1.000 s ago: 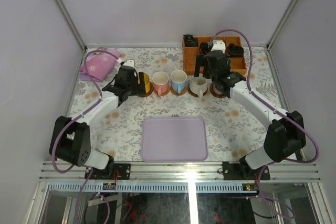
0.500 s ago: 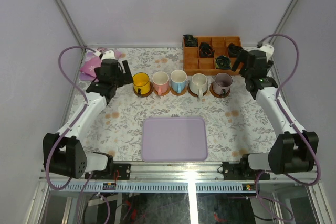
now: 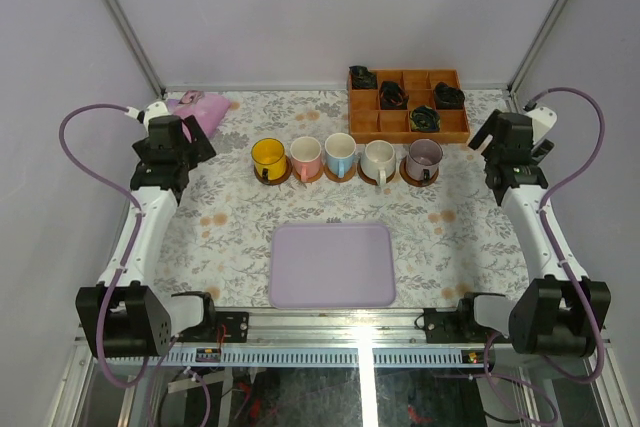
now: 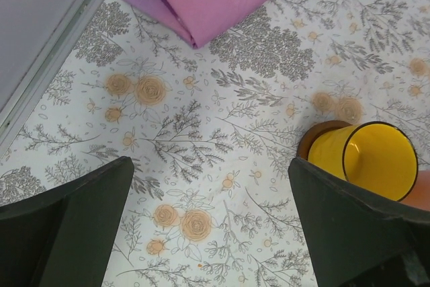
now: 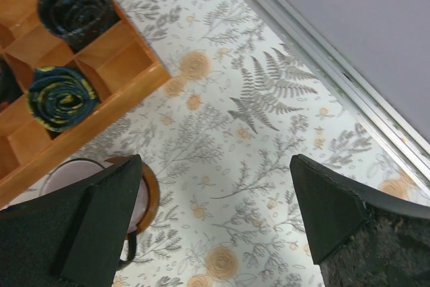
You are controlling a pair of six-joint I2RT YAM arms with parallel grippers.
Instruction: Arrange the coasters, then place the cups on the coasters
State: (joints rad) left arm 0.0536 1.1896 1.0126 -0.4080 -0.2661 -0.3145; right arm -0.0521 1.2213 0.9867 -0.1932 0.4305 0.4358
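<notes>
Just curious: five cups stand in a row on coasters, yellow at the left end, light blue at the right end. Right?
Not quite. In the top view the pale purple cup sits at the right end; the light blue cup is in the middle. The yellow cup is indeed leftmost.

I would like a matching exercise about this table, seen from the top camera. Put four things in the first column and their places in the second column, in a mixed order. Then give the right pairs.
Things:
1. yellow handled mug
2. pale purple handled mug
3. lavender rectangular tray
4. orange-brown wooden compartment box

Places:
A. behind the right half of the row of cups
B. left end of the row
C. in front of the row, on the near side
D. right end of the row

Pairs: 1-B, 2-D, 3-C, 4-A
</notes>
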